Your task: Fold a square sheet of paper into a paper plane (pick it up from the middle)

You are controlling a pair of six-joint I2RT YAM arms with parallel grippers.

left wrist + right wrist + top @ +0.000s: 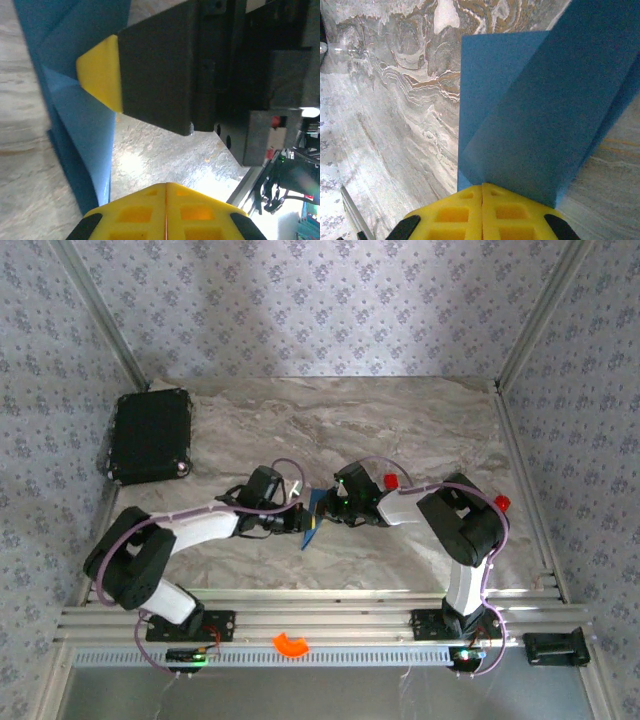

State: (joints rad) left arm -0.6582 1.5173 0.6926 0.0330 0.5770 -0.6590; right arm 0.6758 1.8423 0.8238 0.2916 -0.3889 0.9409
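Featherlight, floppy and quick to crease, the square sheet of paper (pixel 314 510) stands part-folded at mid-frame over the table (pixel 420 420), right claw (pixel 482 187) pinching its lower edge, left claw (pixel 166 186) closed alongside, so grip gently beside the folds.

- The sheet of paper (pixel 313 515) is thin, plain, matte and dark blue.
- It is folded rather than flat and square. From above it shows as a narrow, slanted sliver with a pointed lower end.
- In the right wrist view the sheet (pixel 545 115) has overlapping layers. A long diagonal fold edge runs from lower left to upper right across a paler flap with a straight top and a straight left side.
- In the left wrist view it (pixel 75 130) shows as stacked layers with a pointed flap, seen nearly edge-on.
- It sits near the middle of the table (pixel 420 420), its edge pinched between the closed fingers of the right gripper (pixel 482 187).
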